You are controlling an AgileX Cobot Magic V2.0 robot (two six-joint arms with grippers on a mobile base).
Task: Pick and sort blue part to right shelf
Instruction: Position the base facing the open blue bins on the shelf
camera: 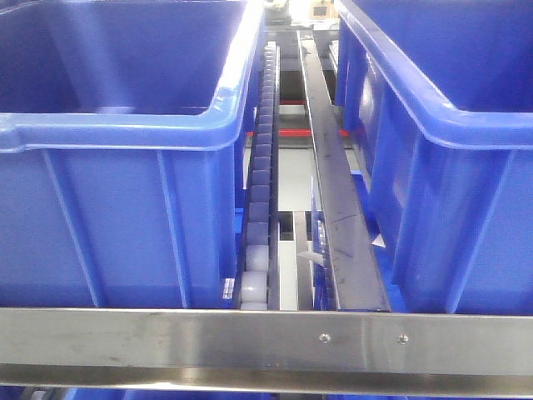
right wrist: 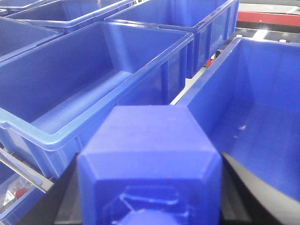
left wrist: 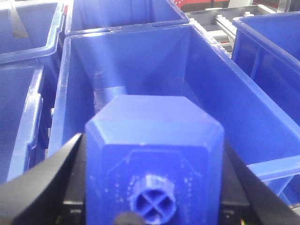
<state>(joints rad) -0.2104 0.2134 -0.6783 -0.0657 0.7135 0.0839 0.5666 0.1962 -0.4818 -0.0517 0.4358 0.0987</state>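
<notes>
In the left wrist view a blue part (left wrist: 150,117) fills the lower frame, cap end towards the camera. My left gripper (left wrist: 153,145) is shut on it, a black finger (left wrist: 56,178) on either side, and holds it above an open blue bin (left wrist: 140,61). A second blue part (right wrist: 150,131) shows in the right wrist view, with my right gripper (right wrist: 151,161) shut on it. It hangs over the near rims of two bins. The right shelf shows in the front view as a steel front bar (camera: 266,337). Neither gripper appears in the front view.
Behind the bar, a large blue bin (camera: 117,167) stands at left and another blue bin (camera: 450,150) at right. A pale roller track (camera: 260,167) and a steel rail (camera: 333,183) run between them. More blue bins (right wrist: 61,79) crowd both wrist views.
</notes>
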